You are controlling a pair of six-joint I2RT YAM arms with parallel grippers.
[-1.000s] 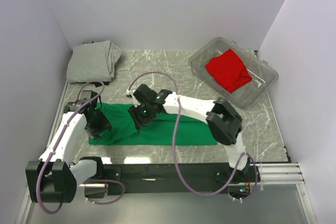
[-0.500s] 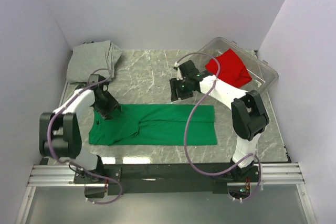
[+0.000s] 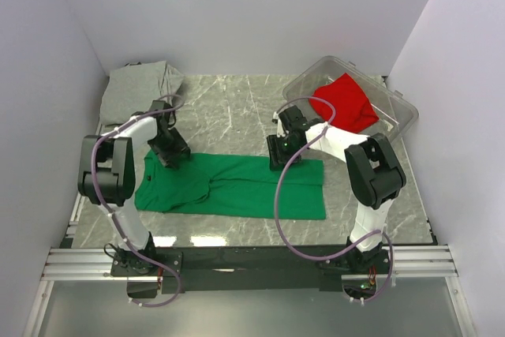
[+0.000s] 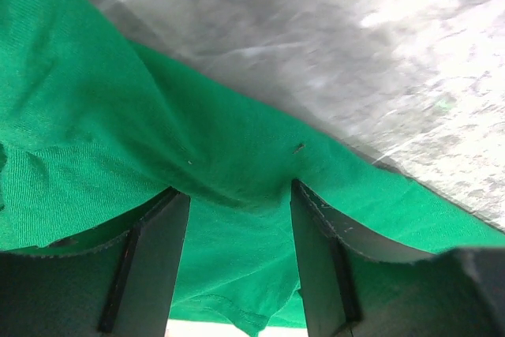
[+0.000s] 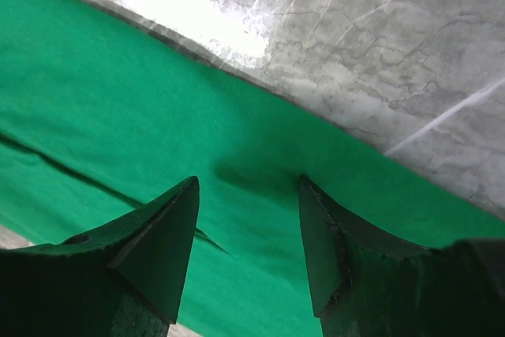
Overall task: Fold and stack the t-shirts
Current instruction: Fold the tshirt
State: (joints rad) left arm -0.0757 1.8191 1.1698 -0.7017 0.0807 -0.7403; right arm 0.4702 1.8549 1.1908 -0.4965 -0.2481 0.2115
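Note:
The bright green t-shirt lies flat on the marble table as a long band folded lengthwise. My left gripper is open, its tips down on the shirt's far edge near the left end; in the left wrist view green cloth bunches slightly between the fingers. My right gripper is open, its tips on the far edge toward the right end; the right wrist view shows flat green cloth under it. The grey t-shirt lies folded at the back left. The red t-shirt lies in the bin.
A clear plastic bin stands at the back right, close behind the right arm. White walls close in the table on the left, back and right. Bare marble lies between the grey shirt and the bin.
The right gripper swung from the shirt's left-middle up toward the back right, then came down on the far right edge. The left gripper moved from the near left to the far left edge.

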